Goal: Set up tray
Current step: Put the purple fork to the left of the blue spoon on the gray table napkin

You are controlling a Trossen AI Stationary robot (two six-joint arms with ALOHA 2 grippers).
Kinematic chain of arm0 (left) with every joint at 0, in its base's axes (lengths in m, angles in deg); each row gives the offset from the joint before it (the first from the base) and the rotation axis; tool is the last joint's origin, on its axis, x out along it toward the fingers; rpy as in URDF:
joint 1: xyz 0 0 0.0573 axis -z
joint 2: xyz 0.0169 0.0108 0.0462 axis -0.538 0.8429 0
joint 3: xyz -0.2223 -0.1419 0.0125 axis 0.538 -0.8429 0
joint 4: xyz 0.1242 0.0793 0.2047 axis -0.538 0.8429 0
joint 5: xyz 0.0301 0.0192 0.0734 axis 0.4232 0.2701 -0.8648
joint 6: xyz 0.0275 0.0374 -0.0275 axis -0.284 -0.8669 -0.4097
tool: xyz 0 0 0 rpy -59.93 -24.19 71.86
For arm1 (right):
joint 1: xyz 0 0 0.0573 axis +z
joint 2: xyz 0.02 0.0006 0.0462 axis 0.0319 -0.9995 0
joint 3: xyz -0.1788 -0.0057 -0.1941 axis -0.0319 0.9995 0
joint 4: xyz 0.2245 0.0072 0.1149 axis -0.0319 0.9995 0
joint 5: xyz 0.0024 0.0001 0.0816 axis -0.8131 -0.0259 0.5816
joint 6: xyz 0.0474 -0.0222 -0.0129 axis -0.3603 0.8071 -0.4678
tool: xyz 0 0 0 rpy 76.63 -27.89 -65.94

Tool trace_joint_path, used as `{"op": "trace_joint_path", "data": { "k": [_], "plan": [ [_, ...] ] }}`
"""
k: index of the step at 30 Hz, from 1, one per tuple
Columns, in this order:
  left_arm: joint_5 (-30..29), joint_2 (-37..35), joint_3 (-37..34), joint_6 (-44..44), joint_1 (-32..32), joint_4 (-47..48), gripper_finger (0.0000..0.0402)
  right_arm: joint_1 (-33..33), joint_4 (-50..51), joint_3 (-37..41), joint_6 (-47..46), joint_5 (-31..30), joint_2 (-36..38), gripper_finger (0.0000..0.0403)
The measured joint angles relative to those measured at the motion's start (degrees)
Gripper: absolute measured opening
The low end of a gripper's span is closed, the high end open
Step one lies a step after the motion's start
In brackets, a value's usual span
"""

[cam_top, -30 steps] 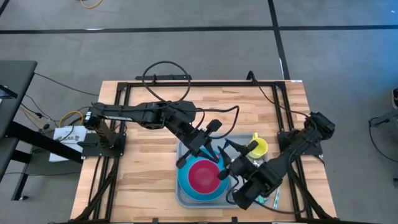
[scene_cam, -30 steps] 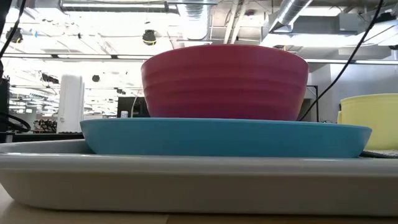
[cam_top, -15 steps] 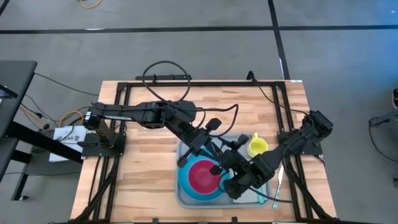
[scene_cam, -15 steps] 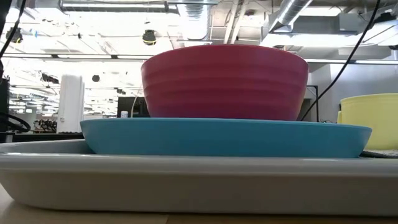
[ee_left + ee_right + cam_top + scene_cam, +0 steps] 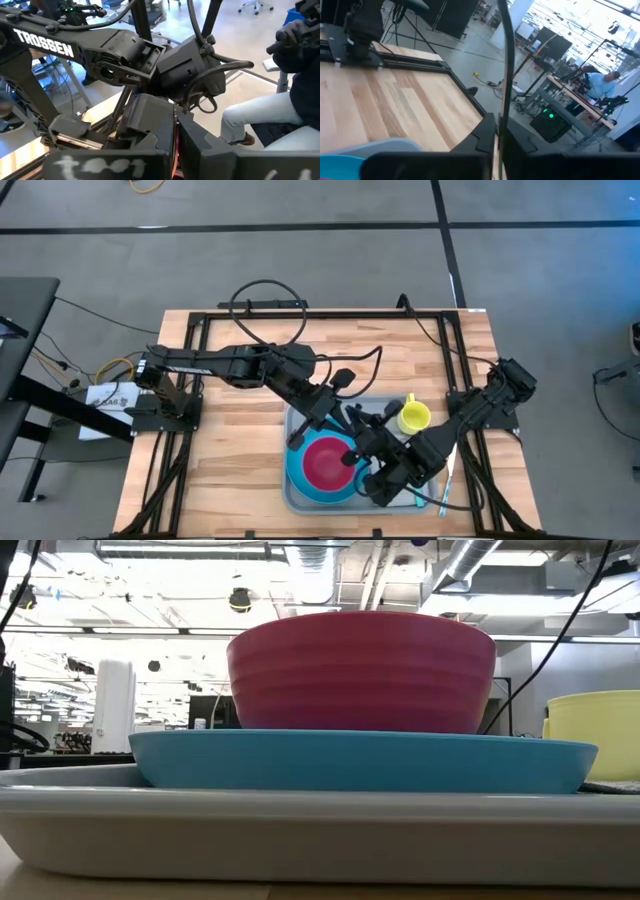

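Clearly your right gripper (image 5: 352, 456) was closed on something thin, right at the pink bowl (image 5: 326, 464), which sat on the blue plate (image 5: 300, 477) in the tray (image 5: 292, 502) below; swinging could topple it. Beyond, your left gripper (image 5: 345, 423) was closed.

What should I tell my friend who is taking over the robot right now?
Left gripper: shut, over the back part of the tray.
Right gripper: shut, at the right edge of the pink bowl; it holds something thin.
Done: blue plate on the tray, pink bowl on the plate, yellow cup at the tray's back right corner.
Left: a thin light-blue utensil lies beside the tray on the right.
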State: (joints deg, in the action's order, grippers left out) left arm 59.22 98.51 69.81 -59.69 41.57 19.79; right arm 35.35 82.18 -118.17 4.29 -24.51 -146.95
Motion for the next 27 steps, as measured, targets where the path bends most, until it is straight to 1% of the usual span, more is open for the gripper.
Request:
{"op": "trace_joint_path", "data": {
  "k": [2, 8, 11, 18, 22, 24, 27],
  "plan": [
    [-0.4, 0.0, 0.0, 0.2, 0.0, 0.0, 0.0000, 0.1, 0.0, 0.0, 0.0, 0.0, 0.0, 0.0004],
    [-0.7, 0.0, 0.0, 0.2, 0.0, 0.2, 0.0000, 0.1, 0.0, 0.0, 0.0, 0.2, 0.0, 0.0002],
    [-0.7, 0.0, 0.0, 0.2, 0.0, 0.4, 0.0000, 0.1, 0.0, 0.0, 0.0, 1.3, 0.0, 0.0001],
    [-0.9, 0.0, 0.0, 0.3, 0.1, 1.8, 0.0000, 1.6, 0.0, 0.0, 0.0, 1.8, 0.0, 0.0001],
    [0.3, 0.0, 0.0, 0.1, 0.1, 1.8, 0.0000, 2.2, -0.2, 0.0, 0.0, 1.8, 0.0, 0.0000],
    [0.3, 0.0, 0.0, 0.2, 0.3, 1.8, 0.0004, 2.5, -0.3, 0.0, 0.0, 1.8, 0.0, 0.0000],
    [-1.7, 0.0, 0.0, 0.8, 0.4, 2.9, 0.0021, 2.7, -0.6, 0.0, -0.1, 1.7, 0.0, 0.0000]
  ]
}}
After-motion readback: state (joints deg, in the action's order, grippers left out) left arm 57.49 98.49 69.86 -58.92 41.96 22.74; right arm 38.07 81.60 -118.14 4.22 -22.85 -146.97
